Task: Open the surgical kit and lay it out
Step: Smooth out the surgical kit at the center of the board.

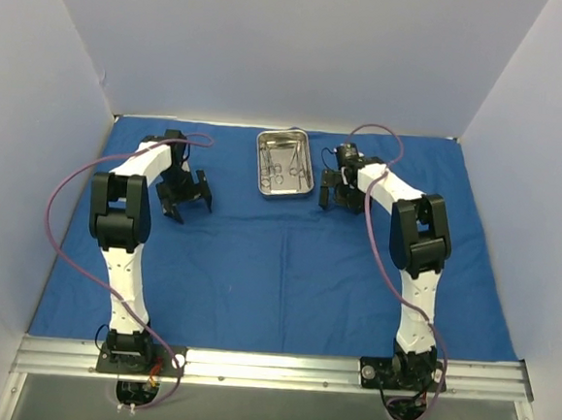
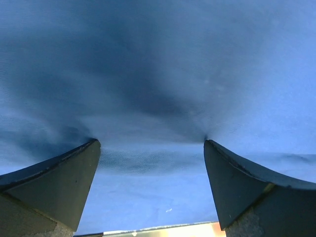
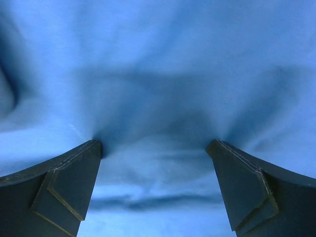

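cloth: you've got the large royal-blue cloth wrap (image 1: 286, 269) spread open on the table. It runs under the tray and out past it on every side.
tray: the small shiny rectangular steel tray (image 1: 284, 195) sits on the cloth toward its far edge, roughly midway between the two arms.
instruments: slim silver ring-handled instruments (image 1: 286, 167) lie inside the tray. They're too small for you to count or tell apart.
left jaws: wide open with nothing between them. They are left of the tray, well apart from it and slightly nearer the arm bases.
left wrist view: you see mostly bare cloth (image 2: 158, 74), with its edge and a bright strip beyond at the bottom. The cloth puckers at the black fingertips (image 2: 91, 148), which looks like contact.
right jaws: wide open and empty. They are just right of the tray, close to its right rim. You can't tell from the top view whether they touch it.
right wrist view: bare cloth (image 3: 158, 59) again, creased at both fingertips (image 3: 94, 148).
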Robot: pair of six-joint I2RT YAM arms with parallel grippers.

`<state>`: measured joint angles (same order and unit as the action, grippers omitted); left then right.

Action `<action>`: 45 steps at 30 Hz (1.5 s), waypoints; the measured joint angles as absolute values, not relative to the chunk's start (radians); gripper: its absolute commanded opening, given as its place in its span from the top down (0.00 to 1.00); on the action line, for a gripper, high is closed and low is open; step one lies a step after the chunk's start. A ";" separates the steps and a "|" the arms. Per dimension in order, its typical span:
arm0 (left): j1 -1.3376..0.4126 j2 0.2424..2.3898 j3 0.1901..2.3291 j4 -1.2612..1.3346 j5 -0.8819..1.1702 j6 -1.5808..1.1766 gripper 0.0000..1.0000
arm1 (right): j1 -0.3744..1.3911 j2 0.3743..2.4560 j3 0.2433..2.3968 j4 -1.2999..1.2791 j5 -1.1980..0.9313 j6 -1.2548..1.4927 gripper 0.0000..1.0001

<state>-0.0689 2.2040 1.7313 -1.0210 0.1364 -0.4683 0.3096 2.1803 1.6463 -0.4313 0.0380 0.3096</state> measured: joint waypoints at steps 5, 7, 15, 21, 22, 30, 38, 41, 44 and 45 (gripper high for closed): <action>-0.030 2.203 1.729 -1.047 0.150 -0.462 0.00 | 0.273 2.146 1.596 -0.424 0.024 0.307 0.00; -0.015 2.203 1.729 -1.056 0.150 -0.452 0.00 | 0.258 2.146 1.604 -0.437 0.020 0.297 0.00; -0.010 2.199 1.790 -1.071 0.131 -0.398 0.00 | 0.214 2.172 1.764 -0.591 0.060 0.252 0.00; -0.036 2.162 1.856 -1.002 0.137 -0.395 0.00 | 0.223 2.210 1.946 -0.595 0.064 0.275 0.00; -0.041 2.167 1.886 -0.998 0.138 -0.392 0.00 | 0.224 2.250 2.016 -0.597 0.065 0.280 0.00; -0.114 2.391 2.292 -1.062 0.110 -0.373 0.05 | 0.230 2.473 2.241 -0.658 0.065 0.289 0.01; -0.208 2.503 2.300 -1.164 0.054 -0.389 0.08 | 0.259 2.482 2.198 -0.676 0.068 0.282 0.01; -0.219 2.552 2.373 -1.214 0.032 -0.392 0.08 | 0.269 2.486 2.197 -0.667 0.072 0.282 0.00; -0.215 2.603 2.461 -1.268 0.023 -0.408 0.08 | 0.270 2.507 2.228 -0.667 0.072 0.278 0.00; -0.212 2.616 2.484 -1.282 0.023 -0.412 0.08 | 0.270 2.521 2.249 -0.668 0.070 0.277 0.00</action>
